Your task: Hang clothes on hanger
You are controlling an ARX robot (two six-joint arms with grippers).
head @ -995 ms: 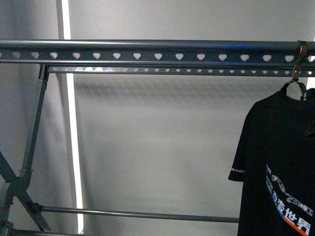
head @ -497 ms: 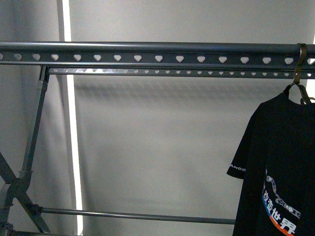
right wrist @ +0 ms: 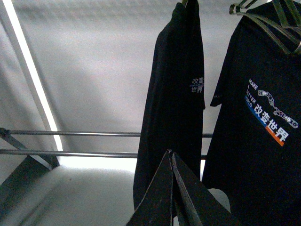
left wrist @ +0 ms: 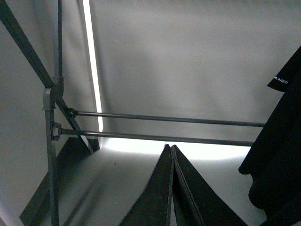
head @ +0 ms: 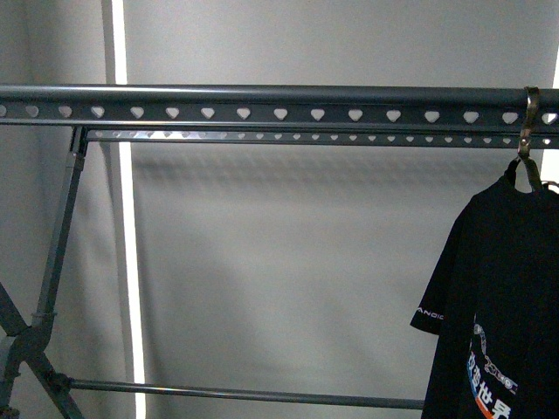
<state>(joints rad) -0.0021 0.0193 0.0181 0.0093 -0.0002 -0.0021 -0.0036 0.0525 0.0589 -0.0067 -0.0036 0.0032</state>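
The black T-shirt with white lettering hangs at the far right of the front view on a thick coat hanger whose hook is over the grey rack's rail with heart-shaped holes. In the right wrist view the T-shirt shows its "MAKE A" print, beyond my right gripper, which is shut and empty below it. My left gripper is shut and empty, with the T-shirt's sleeve off to one side. Neither gripper shows in the front view.
A second black garment with a small print hangs beside the T-shirt. The rack's crossed legs stand at the left and its lower bars run across. A bright light strip runs down the grey wall.
The rail and the T-shirt sit a little lower in the front view than before. The T-shirt has swung slightly on its hook.
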